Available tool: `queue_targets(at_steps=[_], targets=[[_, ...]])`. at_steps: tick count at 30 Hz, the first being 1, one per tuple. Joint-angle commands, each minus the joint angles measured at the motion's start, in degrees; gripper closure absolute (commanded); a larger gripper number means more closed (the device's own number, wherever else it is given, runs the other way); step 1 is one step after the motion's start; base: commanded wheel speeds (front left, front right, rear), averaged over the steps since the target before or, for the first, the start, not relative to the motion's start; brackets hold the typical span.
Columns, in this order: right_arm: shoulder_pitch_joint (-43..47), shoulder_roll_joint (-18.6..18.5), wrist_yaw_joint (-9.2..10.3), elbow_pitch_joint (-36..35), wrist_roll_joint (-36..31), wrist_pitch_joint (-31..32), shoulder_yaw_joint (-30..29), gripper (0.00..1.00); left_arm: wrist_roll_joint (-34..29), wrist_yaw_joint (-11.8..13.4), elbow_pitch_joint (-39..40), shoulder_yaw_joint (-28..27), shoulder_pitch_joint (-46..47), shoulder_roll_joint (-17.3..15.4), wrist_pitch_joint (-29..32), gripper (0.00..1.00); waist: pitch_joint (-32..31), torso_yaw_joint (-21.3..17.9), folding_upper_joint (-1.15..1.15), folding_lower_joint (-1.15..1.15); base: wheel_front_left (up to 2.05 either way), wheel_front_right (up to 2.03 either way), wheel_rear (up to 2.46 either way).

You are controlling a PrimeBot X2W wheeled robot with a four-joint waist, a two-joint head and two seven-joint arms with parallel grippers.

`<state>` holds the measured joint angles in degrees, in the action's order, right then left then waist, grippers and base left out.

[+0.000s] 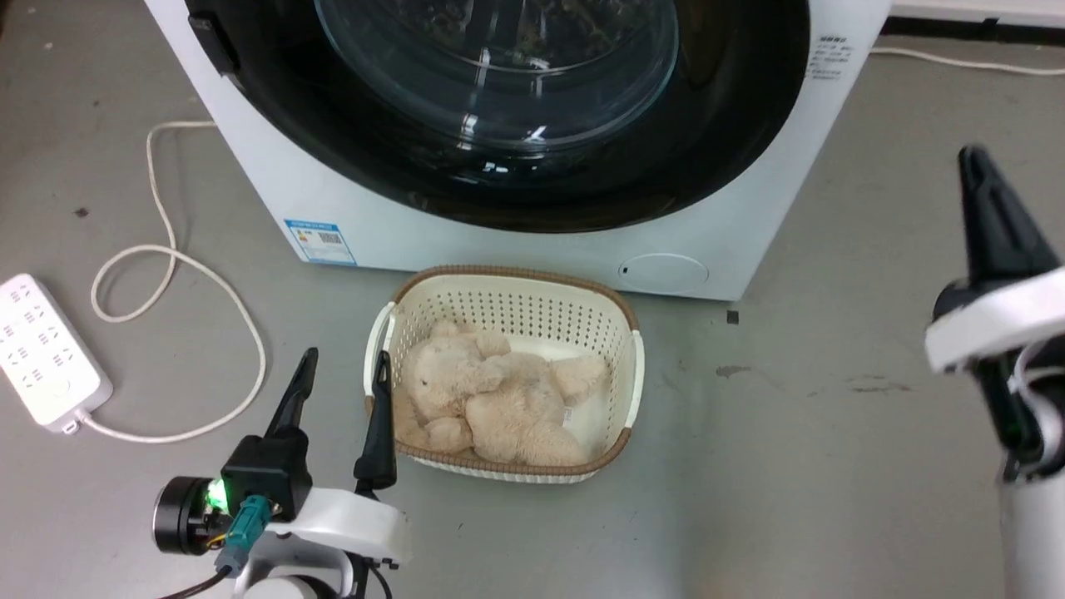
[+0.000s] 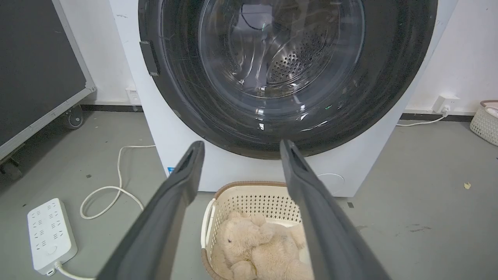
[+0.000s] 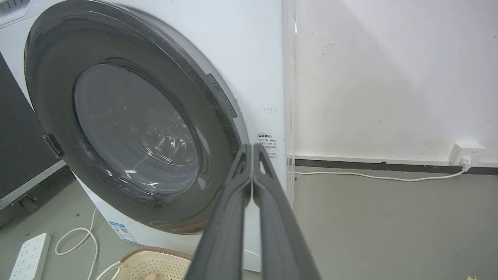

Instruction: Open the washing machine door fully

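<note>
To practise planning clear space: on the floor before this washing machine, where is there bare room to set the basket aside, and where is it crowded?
Free: the grey floor right of the basket, out to the right gripper. Crowded: the left, with the power strip and looped cord beside the left gripper, and below the door.

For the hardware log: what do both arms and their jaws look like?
Left arm: white shell, black block with a lit green light, teal plug, black round housing, dark cable. Right arm: white collar, pale forearm, black body with white cable. Both pairs of jaws: long, dark grey, tapered, slotted near the tips.
</note>
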<state>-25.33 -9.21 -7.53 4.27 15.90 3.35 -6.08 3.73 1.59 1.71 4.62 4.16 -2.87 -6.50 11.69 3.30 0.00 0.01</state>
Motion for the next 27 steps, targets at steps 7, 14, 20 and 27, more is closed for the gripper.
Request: queue_targets(at_steps=[7, 14, 20, 27], targets=[[-9.6, 0.6, 0.02, 5.9, 4.4, 2.8, -3.9, 1.00, 0.4, 0.2, 0.6, 1.0, 1.7, 0.0, -1.3, 0.00, 2.6, 0.8, 0.00, -0.01, 0.00, 0.00, 0.00], [-16.9, 1.4, 0.02, 10.8, 11.3, 7.5, -5.9, 1.00, 0.9, 0.3, 0.9, 1.8, 2.6, 0.0, -2.2, 0.00, 5.0, 1.8, 0.00, -0.01, 0.00, 0.00, 0.00], [-22.5, 1.4, 0.02, 16.0, 17.4, 13.8, -8.5, 1.00, 1.1, 0.4, 1.1, 2.1, 3.5, 0.0, -2.9, 0.00, 6.8, 2.7, 0.00, -0.01, 0.00, 0.00, 0.00], [-27.9, 0.8, 0.03, 22.0, 21.7, 19.8, -12.1, 1.00, 1.4, 0.9, 1.9, 2.9, 4.5, 0.0, -3.7, 0.00, 8.6, 4.0, 0.00, -0.01, 0.00, 0.00, 0.00]])
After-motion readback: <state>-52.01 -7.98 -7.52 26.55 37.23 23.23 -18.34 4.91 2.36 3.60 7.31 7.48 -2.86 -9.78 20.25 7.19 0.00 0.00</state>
